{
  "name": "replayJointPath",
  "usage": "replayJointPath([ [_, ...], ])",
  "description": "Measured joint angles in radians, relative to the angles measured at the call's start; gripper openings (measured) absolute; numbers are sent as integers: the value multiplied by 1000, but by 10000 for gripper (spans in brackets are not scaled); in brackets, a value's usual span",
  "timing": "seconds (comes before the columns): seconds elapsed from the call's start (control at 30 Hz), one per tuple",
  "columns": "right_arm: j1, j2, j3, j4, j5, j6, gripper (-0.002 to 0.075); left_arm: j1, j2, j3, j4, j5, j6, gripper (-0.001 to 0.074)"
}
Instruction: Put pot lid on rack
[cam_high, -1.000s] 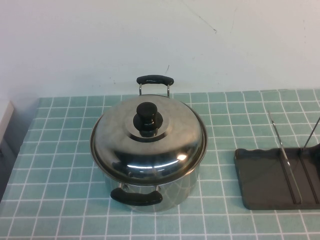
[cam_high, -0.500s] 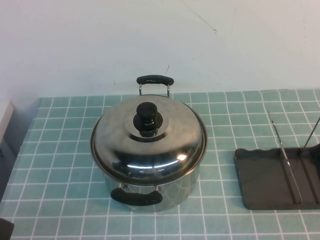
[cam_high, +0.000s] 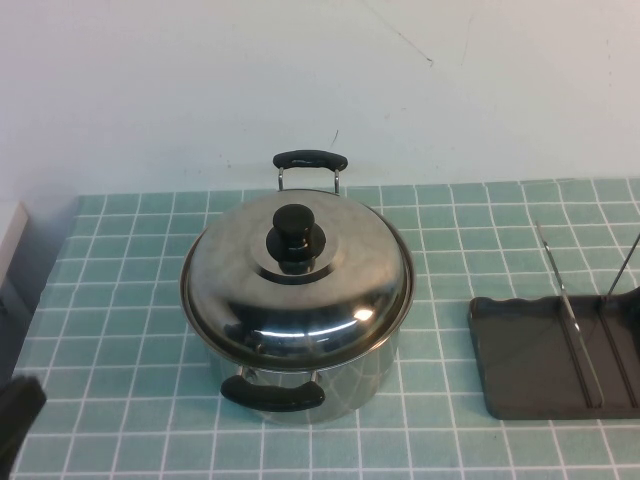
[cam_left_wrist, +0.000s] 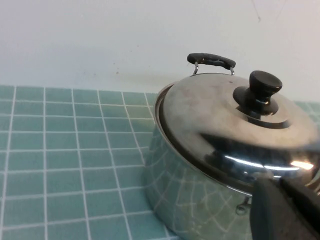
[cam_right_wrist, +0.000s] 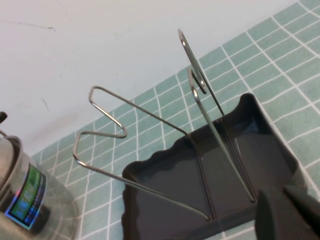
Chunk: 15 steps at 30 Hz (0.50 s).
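The pot lid (cam_high: 297, 275) is seen seated on the steel pot (cam_high: 300, 385), which stands on the green tiled tabletop (cam_high: 120, 330) left of centre in the high view, and its black knob (cam_high: 293, 238) is found upright at the middle of the dome. One black pot handle (cam_high: 310, 160) is turned toward the far wall and the other (cam_high: 272, 392) toward the robot's side. The rack (cam_high: 520, 365) is placed well apart from the pot on the robot's right, at the table's right edge, with its thin wire dividers (cam_high: 568, 310) standing up from the dark tray. The left gripper (cam_high: 15, 420) is shown only as a dark shape at the lower left corner of the high view, near the table's front-left edge and well apart from the lid; nothing is held by it, and how far its fingers are spread cannot be told. In the left wrist view the lid (cam_left_wrist: 235, 125) and knob (cam_left_wrist: 260, 92) are seen close ahead, with a dark part of the gripper (cam_left_wrist: 285, 210) low in front of the pot. The right gripper (cam_right_wrist: 290, 212) is seen only in its own wrist view as a dark edge just beside the rack (cam_right_wrist: 200, 185), whose wires (cam_right_wrist: 210, 130) rise before it; its opening cannot be told either.
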Motion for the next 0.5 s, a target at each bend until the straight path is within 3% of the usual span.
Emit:
replayJointPath([
  [0.13, 0, 0, 0, 2, 0, 0, -3, 0, 211, -127, -123, 17, 302, -4],
  [0.33, 0, 0, 0, 11, -71, 7, -3, 0, 509, -258, -579, 70, 883, -4],
  [0.5, 0, 0, 0, 74, -168, 49, -3, -34, 678, -319, -720, 82, 1048, -4],
])
